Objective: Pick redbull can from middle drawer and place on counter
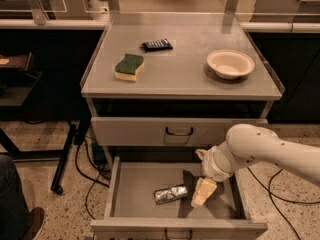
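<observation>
The redbull can (170,194) is a small shiny silver can lying on its side on the floor of the open middle drawer (135,191), near the centre front. My gripper (203,192) hangs down into the drawer just right of the can, close beside it. The white arm reaches in from the right. The counter (180,71) is the grey cabinet top above, with a raised rim.
On the counter lie a green and yellow sponge (129,66), a dark blue packet (157,44) and a cream bowl (230,63). The upper drawer (178,131) is closed. Cables and a black stand leg (65,156) are on the floor at left. A person's leg (12,204) is at lower left.
</observation>
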`<state>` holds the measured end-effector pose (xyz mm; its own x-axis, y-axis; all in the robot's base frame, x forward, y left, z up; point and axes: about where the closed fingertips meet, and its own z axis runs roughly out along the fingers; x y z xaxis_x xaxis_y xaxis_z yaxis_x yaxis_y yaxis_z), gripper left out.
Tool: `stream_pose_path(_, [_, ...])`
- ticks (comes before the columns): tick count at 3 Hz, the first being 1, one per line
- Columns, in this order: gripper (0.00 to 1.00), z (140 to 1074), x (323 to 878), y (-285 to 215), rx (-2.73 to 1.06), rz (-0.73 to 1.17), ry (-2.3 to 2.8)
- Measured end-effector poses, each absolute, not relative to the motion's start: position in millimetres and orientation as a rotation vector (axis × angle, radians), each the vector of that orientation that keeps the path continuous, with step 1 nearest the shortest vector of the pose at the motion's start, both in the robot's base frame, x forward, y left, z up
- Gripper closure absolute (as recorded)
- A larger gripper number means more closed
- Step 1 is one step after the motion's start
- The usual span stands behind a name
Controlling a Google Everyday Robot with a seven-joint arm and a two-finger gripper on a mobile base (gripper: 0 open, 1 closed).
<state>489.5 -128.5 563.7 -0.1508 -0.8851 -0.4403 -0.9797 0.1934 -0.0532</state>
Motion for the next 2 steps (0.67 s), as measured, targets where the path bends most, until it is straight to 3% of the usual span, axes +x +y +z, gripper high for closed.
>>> stream_pose_path(2, [0.0, 540, 486, -112, -1.788, 0.404, 2.036])
